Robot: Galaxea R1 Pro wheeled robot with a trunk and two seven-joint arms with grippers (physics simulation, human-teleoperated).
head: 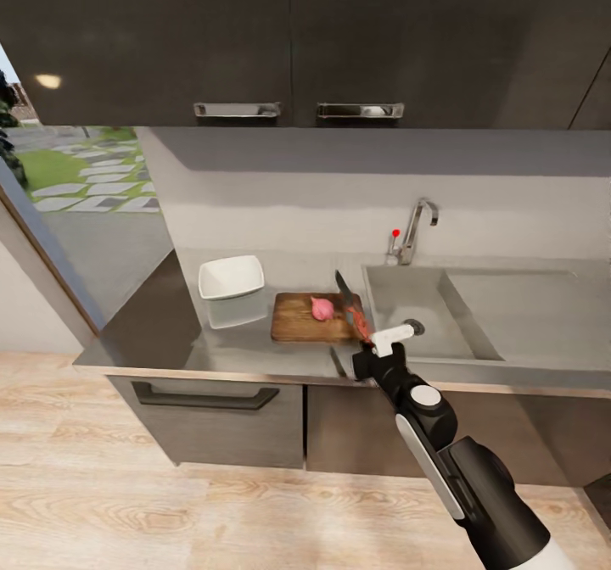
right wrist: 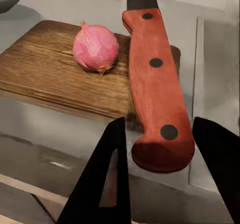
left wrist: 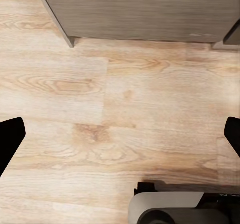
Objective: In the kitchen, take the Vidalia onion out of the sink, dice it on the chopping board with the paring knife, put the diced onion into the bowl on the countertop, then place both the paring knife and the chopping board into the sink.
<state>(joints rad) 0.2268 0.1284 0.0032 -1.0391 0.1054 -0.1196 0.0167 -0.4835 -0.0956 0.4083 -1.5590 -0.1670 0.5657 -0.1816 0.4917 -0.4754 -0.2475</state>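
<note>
The right gripper (right wrist: 162,149) is clamped on the paring knife (right wrist: 157,79) by its red handle, blade pointing to 11 o'clock over the chopping board (head: 311,319). The Vidalia onion (head: 322,308) sits whole on it, with the bowl (head: 230,276) at the board's 10 o'clock and the sink (head: 424,311) at 3. The left gripper (left wrist: 120,139) hangs spread wide over the wood floor (left wrist: 100,99).

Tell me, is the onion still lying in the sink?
No, the Vidalia onion lies whole on the chopping board, left of the sink.
</note>
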